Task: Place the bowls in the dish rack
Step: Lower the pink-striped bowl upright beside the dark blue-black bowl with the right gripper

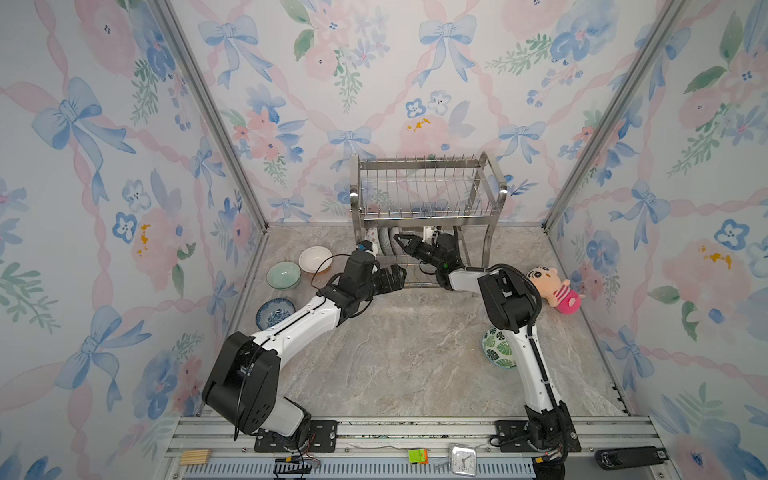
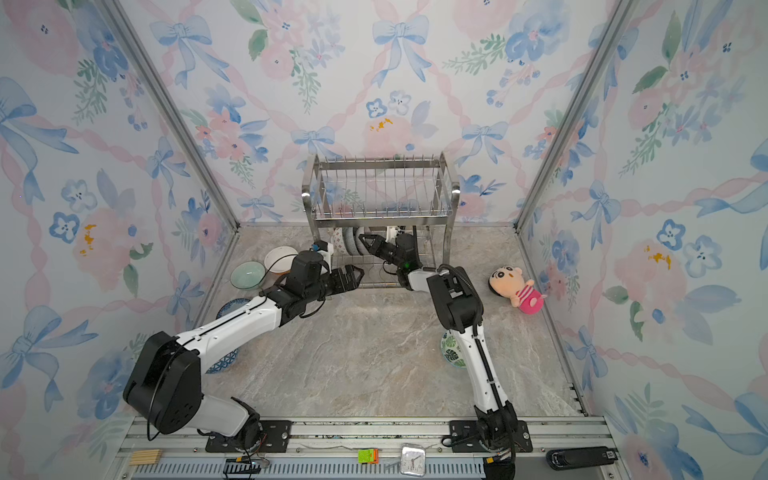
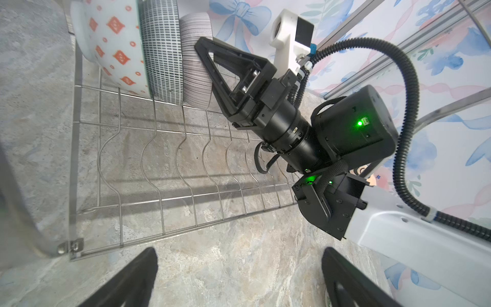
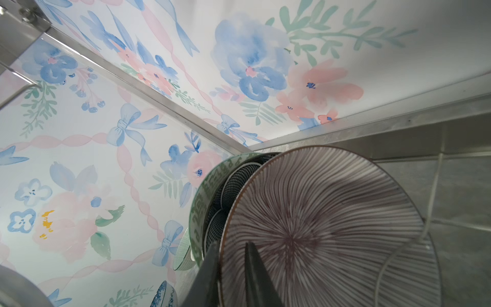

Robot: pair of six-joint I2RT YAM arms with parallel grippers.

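Observation:
The dish rack (image 1: 419, 165) stands at the back wall. On its lower tier (image 3: 159, 170) three bowls stand on edge: orange-and-white (image 3: 111, 40), green geometric (image 3: 162, 53) and pink-striped (image 3: 196, 66). My right gripper (image 4: 231, 244) reaches under the upper tier. Its jaws are slightly open and straddle the pink-striped bowl's (image 4: 318, 226) rim. My left gripper (image 3: 239, 255) is wide open and empty, just in front of the lower tier. Loose on the table are a white bowl (image 1: 315, 258), a pale green one (image 1: 283, 275), a blue floral one (image 1: 274, 312) and a green leaf one (image 1: 498, 348).
A pink plush doll (image 1: 555, 289) lies right of the rack, near the right arm's elbow. Another patterned bowl (image 2: 224, 361) shows partly under the left arm. A clock (image 1: 463, 459) and small items sit on the front rail. The rack's upper tier (image 2: 382, 212) holds nothing.

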